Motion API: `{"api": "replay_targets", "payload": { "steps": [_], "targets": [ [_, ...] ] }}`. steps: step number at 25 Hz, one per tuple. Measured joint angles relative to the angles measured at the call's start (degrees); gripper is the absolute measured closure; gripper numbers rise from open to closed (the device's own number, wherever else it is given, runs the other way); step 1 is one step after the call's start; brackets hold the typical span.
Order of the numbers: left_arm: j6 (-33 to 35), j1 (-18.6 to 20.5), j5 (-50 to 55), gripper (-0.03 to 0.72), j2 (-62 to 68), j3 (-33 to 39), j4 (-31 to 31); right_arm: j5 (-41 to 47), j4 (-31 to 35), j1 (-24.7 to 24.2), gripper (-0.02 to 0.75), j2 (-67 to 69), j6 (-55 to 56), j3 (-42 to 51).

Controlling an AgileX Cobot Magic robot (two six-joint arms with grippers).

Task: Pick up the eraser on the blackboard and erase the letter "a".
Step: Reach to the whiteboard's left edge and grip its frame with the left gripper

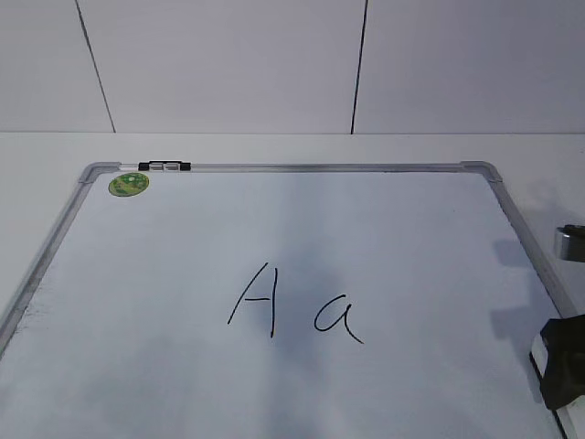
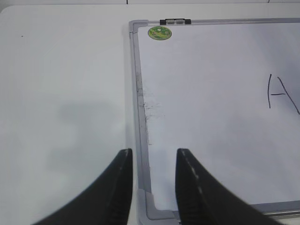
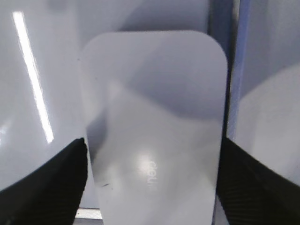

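The right pincer (image 3: 152, 154) straddles the white eraser (image 3: 154, 122) at the board's (image 1: 274, 229) right edge, fingers wide on each side, not visibly gripping; close squarely on its long sides before lifting. The small looped "a" (image 1: 336, 318) sits mid-board, untouched. The left pincer (image 2: 153, 187) hangs open

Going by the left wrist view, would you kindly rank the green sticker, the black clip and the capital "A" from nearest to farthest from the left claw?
1. The capital "A", on the board to the right of the left claw.
2. The green sticker, in the board's far corner.
3. The black clip, on the frame just beyond the sticker.
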Motion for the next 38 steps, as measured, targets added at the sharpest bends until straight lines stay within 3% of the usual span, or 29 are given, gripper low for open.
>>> {"api": "replay_targets", "payload": {
  "steps": [26, 38],
  "targets": [
    [0.00, 0.00, 0.00, 0.454, 0.00, 0.00, 0.00, 0.23, -0.69, 0.00, 0.198, 2.61, -0.40, 0.00],
    [0.00, 0.00, 0.00, 0.454, 0.00, 0.00, 0.00, 0.65, -0.81, 0.00, 0.200, 2.61, -0.40, 0.00]
  ]
}}
